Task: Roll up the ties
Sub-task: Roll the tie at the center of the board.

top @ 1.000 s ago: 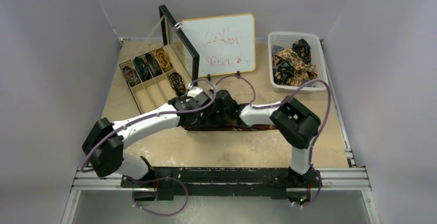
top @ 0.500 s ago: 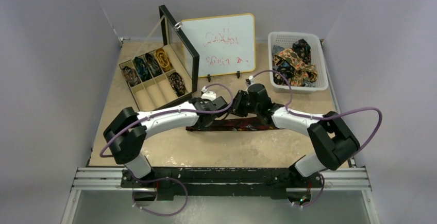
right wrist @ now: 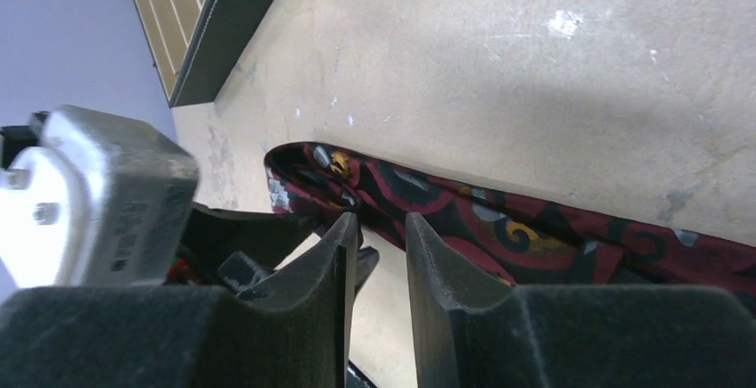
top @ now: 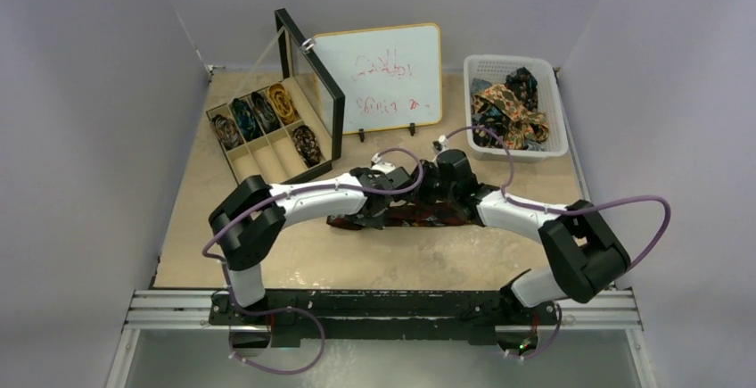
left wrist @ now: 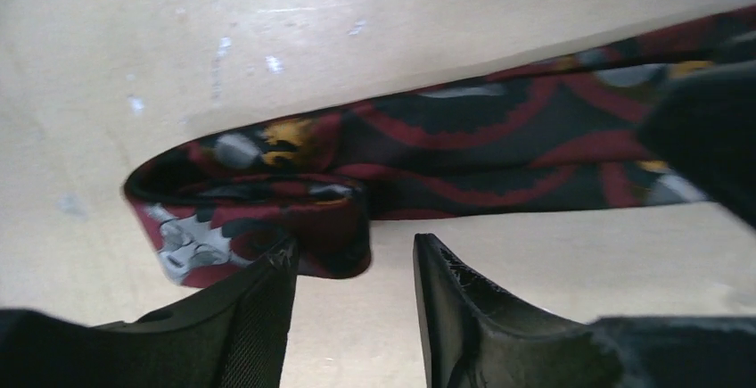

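Note:
A dark maroon patterned tie [top: 419, 217] lies flat across the middle of the table, its left end folded back on itself [left wrist: 258, 218]. My left gripper [left wrist: 352, 254] stands open just short of that fold, nothing between its fingers; the left fingertip [left wrist: 281, 259] is at the fold's edge. My right gripper [right wrist: 382, 227] hovers low next to the tie [right wrist: 499, 227], its jaws slightly apart and empty. In the top view both grippers, left [top: 373, 216] and right [top: 421, 199], meet over the tie's left part.
A compartment box [top: 258, 167] at back left holds several rolled ties, its black lid [top: 312, 85] standing upright. A whiteboard [top: 383, 76] stands behind the arms. A white basket [top: 554, 94] at back right holds loose ties. The left gripper's body [right wrist: 116, 192] sits close beside the right fingers.
The left gripper has opened and let go of the tie's folded end. The right arm drew back to the right and rose off the tie and its jaws parted a little. The left arm shifted right.

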Robot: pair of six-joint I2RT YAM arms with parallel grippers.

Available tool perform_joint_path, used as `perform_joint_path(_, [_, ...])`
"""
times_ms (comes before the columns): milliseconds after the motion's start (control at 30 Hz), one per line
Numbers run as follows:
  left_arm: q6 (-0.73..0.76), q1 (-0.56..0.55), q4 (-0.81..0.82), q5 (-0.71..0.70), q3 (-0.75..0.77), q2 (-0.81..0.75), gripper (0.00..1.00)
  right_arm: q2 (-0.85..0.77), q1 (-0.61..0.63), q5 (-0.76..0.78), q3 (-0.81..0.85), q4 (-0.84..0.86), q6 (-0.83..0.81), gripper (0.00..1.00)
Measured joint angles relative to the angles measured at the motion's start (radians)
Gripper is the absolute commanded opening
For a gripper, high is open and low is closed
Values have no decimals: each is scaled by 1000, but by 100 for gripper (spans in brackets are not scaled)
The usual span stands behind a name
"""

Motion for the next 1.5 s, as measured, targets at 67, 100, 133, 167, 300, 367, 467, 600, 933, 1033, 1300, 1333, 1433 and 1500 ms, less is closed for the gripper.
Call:
perform_joint_path(67, [13,6,24,45,14,0,52,-3,-6,-4,-12,0,-5,38])
perform_joint_path(100, [14,11,40,70,21,-2,54,-10,-11,-5,-19,-1,-14,42])
perform_joint_path(133, [16,17,55,91,23,-8,60,-16,-16,-8,-23,-1,-22,47])
perform_joint_path(167, [19,30,77,126,18,-26,62,-23,-21,-10,-25,-2,-32,51])
perform_joint_path(300, [31,117,154,235,-58,-200,67,-74,-41,-40,-24,3,-135,78])
perform_joint_path(367, [31,180,193,283,-125,-338,68,-97,-42,-72,-19,30,-215,89])
perform_joint_path(467, [31,288,228,344,-227,-531,68,-100,-16,-142,2,99,-383,99])
perform_joint_path(600, [31,435,264,447,-351,-658,68,-58,126,-146,46,123,-625,99])
perform_joint_path(933, [31,788,292,713,-626,-775,68,180,336,-135,192,51,-1111,99])
perform_joint_path(1033, [29,839,304,755,-655,-793,68,254,357,-133,246,27,-1173,99])
perform_joint_path(1300, [17,862,342,822,-664,-811,68,396,366,-109,336,-17,-1263,95])
perform_joint_path(1333, [12,864,352,830,-666,-811,68,407,365,-108,341,-23,-1269,93])
perform_joint_path(1433, [4,866,374,859,-667,-810,68,437,365,-108,354,-45,-1286,84])
perform_joint_path(1500, [3,866,387,873,-668,-810,68,447,362,-111,369,-53,-1301,74])
